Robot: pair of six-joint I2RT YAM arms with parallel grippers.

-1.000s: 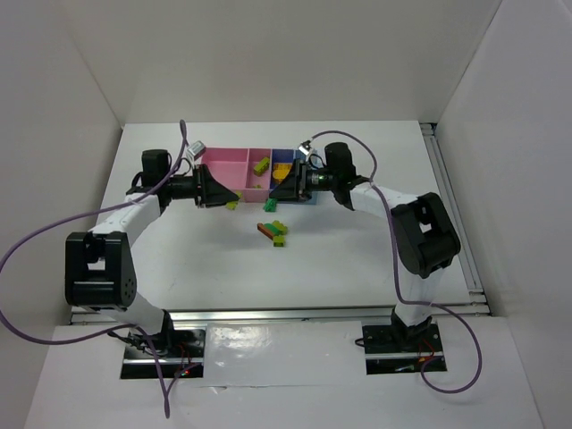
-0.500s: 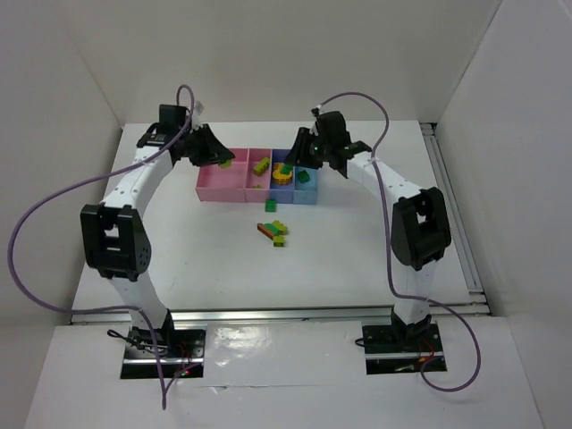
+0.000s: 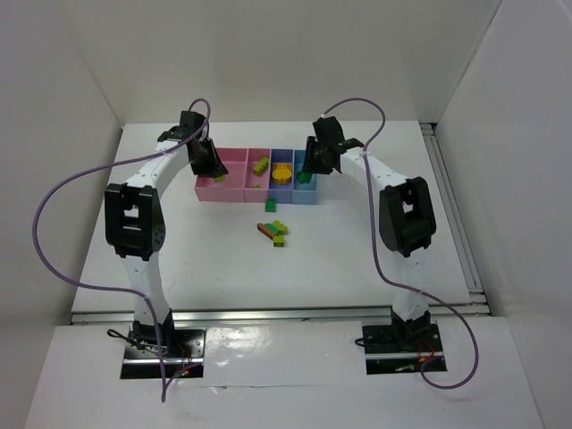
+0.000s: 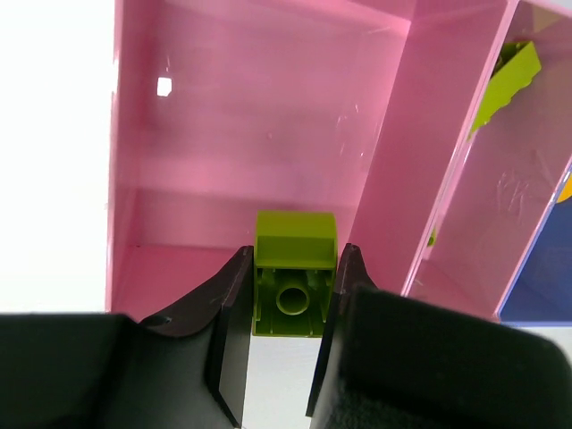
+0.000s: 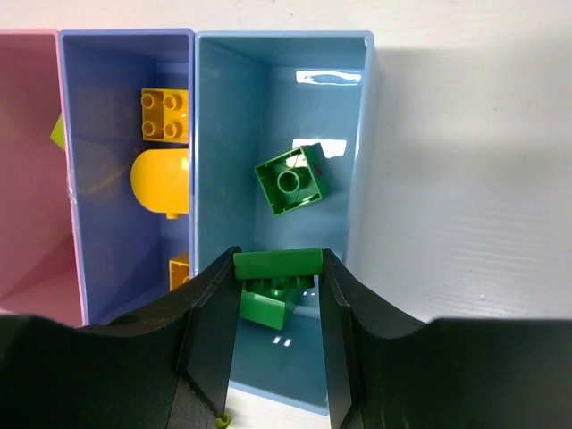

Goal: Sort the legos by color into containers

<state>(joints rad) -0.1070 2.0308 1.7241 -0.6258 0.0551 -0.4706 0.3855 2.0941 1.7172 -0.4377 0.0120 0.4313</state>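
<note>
The containers are four joined bins at the table's back middle. My left gripper is shut on a yellow-green brick and holds it over the near end of the wide pink bin. The narrow pink bin beside it holds another yellow-green brick. My right gripper is shut on a green brick over the light blue bin, where a loose green brick lies. The blue-purple bin holds orange-yellow bricks.
A small cluster of loose legos, red-brown, green and yellow-green, lies on the white table in front of the bins. White walls close in the table at left, right and back. Purple cables loop off both arms.
Both arms have come down and swung back over the bins with their bricks, the left above the wide pink bin, the right above the light blue bin.
</note>
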